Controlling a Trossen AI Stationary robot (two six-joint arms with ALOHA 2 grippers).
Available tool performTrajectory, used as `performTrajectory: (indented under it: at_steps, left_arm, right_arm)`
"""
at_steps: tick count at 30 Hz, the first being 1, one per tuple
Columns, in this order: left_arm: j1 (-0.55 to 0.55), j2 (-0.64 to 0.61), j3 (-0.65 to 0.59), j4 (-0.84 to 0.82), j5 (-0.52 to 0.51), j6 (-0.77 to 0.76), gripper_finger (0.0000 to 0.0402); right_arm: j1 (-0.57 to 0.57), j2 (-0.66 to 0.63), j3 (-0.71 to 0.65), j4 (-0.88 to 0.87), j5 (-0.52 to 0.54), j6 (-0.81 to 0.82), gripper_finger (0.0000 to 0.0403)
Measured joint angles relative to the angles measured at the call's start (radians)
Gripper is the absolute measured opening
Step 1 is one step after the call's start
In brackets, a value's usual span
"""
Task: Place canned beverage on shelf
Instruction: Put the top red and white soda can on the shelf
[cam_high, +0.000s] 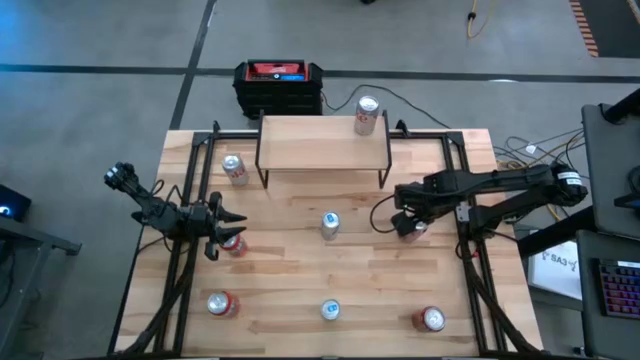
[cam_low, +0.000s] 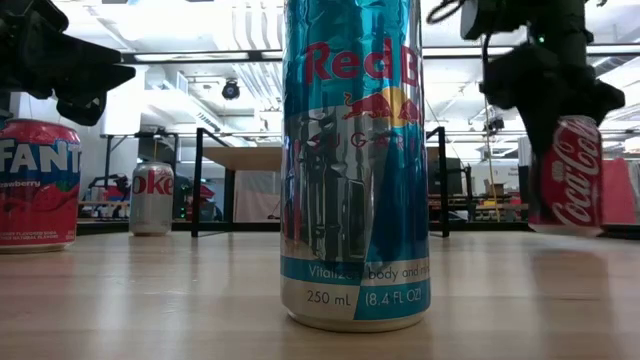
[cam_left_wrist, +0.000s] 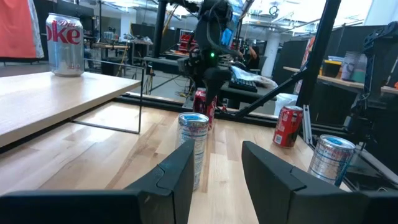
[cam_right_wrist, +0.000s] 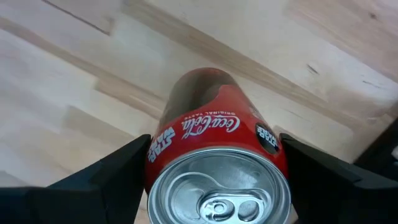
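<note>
A red Coca-Cola can (cam_high: 415, 229) stands right of the table's middle, and my right gripper (cam_high: 408, 224) has closed on it from above. The shelf (cam_high: 322, 142) is a light wooden board on thin black legs at the table's far middle. A silver Coke can (cam_high: 366, 115) stands on its right end. My left gripper (cam_high: 218, 228) waits at the table's left, level, its fingers (cam_left_wrist: 180, 177) a little apart with nothing between them. A Fanta can (cam_high: 232, 243) stands right beside it. My right gripper pinches the Coca-Cola can between its two fingers (cam_right_wrist: 118, 171), one on each side of the wall just below the top rim (cam_right_wrist: 157, 163). The fingers point steeply down from above. The can (cam_low: 566, 175) leans slightly; I cannot tell whether its bottom touches the table.
Other cans stand around: a silver one (cam_high: 235, 170) left of the shelf, a Red Bull (cam_high: 330, 225) at mid table, and near the front edge a red can (cam_high: 222, 303), a Red Bull (cam_high: 330, 310) and a red can (cam_high: 432, 318). A black-and-red box (cam_high: 278, 85) sits behind the table.
</note>
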Motion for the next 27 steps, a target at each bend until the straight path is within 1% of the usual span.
performTrajectory:
  at_steps: [7, 10, 12, 21, 24, 27]
  left_arm:
    - [0.000, 0.000, 0.000, 0.000, 0.000, 0.000, 0.0118]
    - [0.000, 0.000, 0.000, 0.000, 0.000, 0.000, 0.0118]
    - [0.000, 0.000, 0.000, 0.000, 0.000, 0.000, 0.0118]
    - [0.000, 0.000, 0.000, 0.001, 0.000, 0.000, 0.0118]
    - [0.000, 0.000, 0.000, 0.000, 0.000, 0.000, 0.0118]
    - [0.000, 0.000, 0.000, 0.000, 0.000, 0.000, 0.0118]
  right_arm:
    - [0.000, 0.002, 0.109, -0.008, 0.014, 0.033, 0.0307]
    - [0.001, 0.034, 0.174, -0.039, 0.042, 0.029, 0.0308]
    - [0.001, 0.078, 0.232, -0.079, 0.058, 0.000, 0.0309]
    - [0.000, 0.318, 0.602, -0.264, 0.166, -0.189, 0.0310]
    - [-0.004, 0.372, 0.719, -0.299, 0.207, -0.246, 0.0309]
    - [-0.023, 0.415, 0.811, -0.307, 0.224, -0.308, 0.0309]
